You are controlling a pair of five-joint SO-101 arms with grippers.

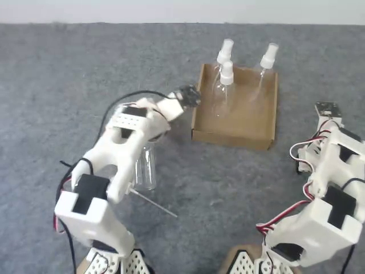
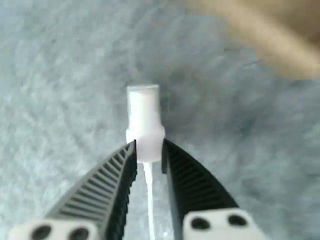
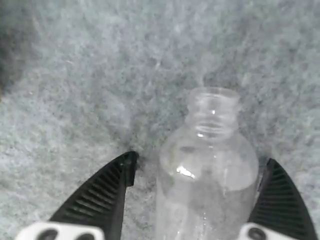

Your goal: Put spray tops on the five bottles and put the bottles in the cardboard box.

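One spray top (image 2: 144,117) is clenched in left gripper (image 2: 148,145) fingers; right gripper (image 3: 201,161) fingers, released, straddle an open bottle (image 3: 207,175): best clamp it, then centre the tube (image 2: 149,200).

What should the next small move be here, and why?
Probably close the right gripper on the bottle: its neck is bare and one finger stands clear of it, so it isn't steadied yet. The left gripper pinches a spray top, ready to go on.

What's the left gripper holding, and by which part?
A spray top, pinched at its collar by the left gripper, its tube running between the jaws.
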